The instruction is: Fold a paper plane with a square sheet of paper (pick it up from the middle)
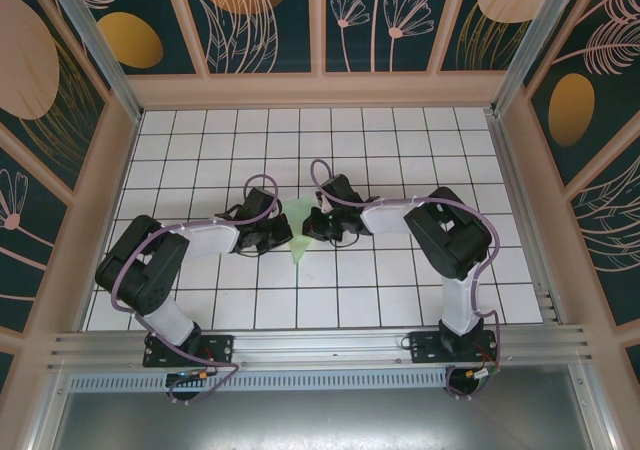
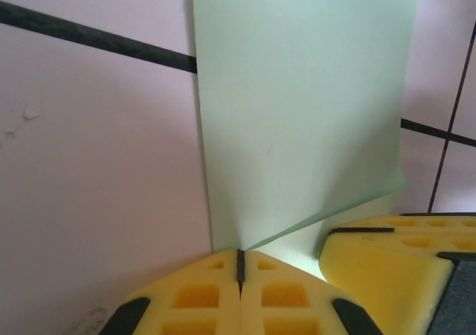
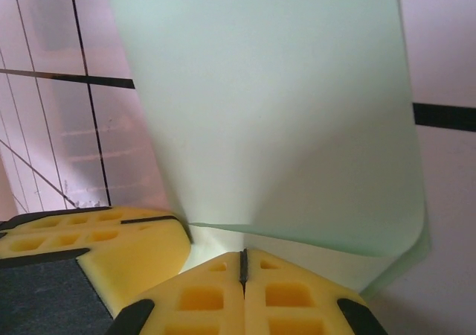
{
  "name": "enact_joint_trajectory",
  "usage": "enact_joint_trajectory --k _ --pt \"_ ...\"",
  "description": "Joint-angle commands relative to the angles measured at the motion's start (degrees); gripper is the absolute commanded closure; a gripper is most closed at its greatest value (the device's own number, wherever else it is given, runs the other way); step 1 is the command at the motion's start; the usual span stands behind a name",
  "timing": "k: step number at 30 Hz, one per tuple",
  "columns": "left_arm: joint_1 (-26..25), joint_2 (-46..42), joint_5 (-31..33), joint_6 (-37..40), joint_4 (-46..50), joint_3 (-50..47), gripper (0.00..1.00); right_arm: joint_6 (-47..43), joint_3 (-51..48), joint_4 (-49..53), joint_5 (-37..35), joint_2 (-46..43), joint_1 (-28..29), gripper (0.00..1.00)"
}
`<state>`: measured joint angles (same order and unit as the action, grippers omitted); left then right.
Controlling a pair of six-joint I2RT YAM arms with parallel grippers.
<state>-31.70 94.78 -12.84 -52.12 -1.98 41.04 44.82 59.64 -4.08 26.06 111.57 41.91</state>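
The square sheet of paper (image 1: 299, 222) is pale mint green and stands bent upward over the middle of the white tiled table (image 1: 400, 300), between the two grippers. My left gripper (image 1: 283, 233) meets it from the left. In the left wrist view the left gripper (image 2: 240, 254) is shut, and the curled sheet (image 2: 297, 89) runs down into its tips. My right gripper (image 1: 314, 224) comes from the right. The right wrist view shows the right gripper (image 3: 243, 254) shut at the foot of the folded-over sheet (image 3: 268, 104). The two grippers sit almost touching.
The table is boxed in by patterned walls (image 1: 320, 20) at the back and on both sides. An aluminium rail (image 1: 320, 348) carrying the arm bases runs along the near edge. Black grid lines (image 2: 97, 39) cross the tiles around the paper.
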Motion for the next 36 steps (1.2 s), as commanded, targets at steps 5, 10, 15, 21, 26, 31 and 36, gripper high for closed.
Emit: enact_joint_trajectory --k 5,10,15,21,26,31,36 --pt "-0.72 3.06 1.04 2.06 2.8 1.0 1.0 0.0 -3.87 1.39 -3.19 -0.41 -1.66 1.0" --pt "-0.68 2.46 1.5 3.55 3.22 4.73 1.0 3.21 -6.88 -0.96 -3.39 -1.06 -1.57 1.0" --pt "-1.03 -3.25 -0.1 2.76 1.37 6.02 0.91 6.39 -8.09 -2.63 -4.76 -1.31 -1.31 1.0" --pt "-3.67 -7.15 -3.68 -4.55 -4.08 0.41 0.9 7.13 -8.13 -2.6 -5.41 -1.16 -1.42 1.0" --pt "-6.28 -7.79 -3.81 -9.08 -6.09 -3.43 0.94 7.44 -8.32 -2.6 -4.94 -0.98 -1.39 1.0" --pt "-7.42 -6.4 -3.61 -10.93 -6.01 -4.84 0.96 7.35 -8.33 -2.6 -4.73 -0.78 -1.48 1.0" --pt "-8.39 -4.12 -3.77 -11.5 -5.76 -5.15 0.96 7.35 -8.49 -2.61 -4.68 -0.62 -1.48 1.0"
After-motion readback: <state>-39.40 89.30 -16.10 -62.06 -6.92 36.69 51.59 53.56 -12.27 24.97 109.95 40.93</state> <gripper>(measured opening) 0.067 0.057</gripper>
